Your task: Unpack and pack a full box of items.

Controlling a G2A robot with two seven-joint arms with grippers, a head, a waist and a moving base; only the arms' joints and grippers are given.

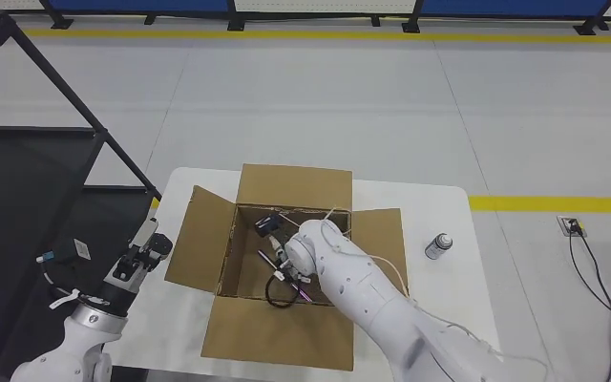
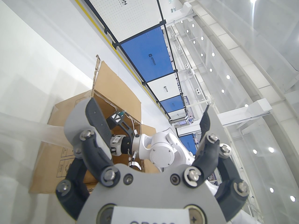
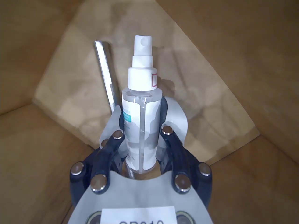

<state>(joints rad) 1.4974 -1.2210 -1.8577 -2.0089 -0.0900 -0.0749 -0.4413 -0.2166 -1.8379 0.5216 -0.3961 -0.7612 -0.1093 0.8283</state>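
At the lower left of the top view the left tool [image 1: 143, 250], its curved dark-padded fingers [image 2: 97, 117] spread wide and empty, hangs near the left flap of the open brown cardboard box [image 1: 286, 183] at frame centre. Inside the box the right tool [image 3: 142, 117] is clenched around a clear cylindrical spray bottle [image 3: 140, 87] with a white pump head, a thin flat metallic strip [image 3: 106, 71] lying alongside. At centre right a small cylindrical container [image 1: 438, 245] stands upright on the smooth white table [image 1: 449, 315].
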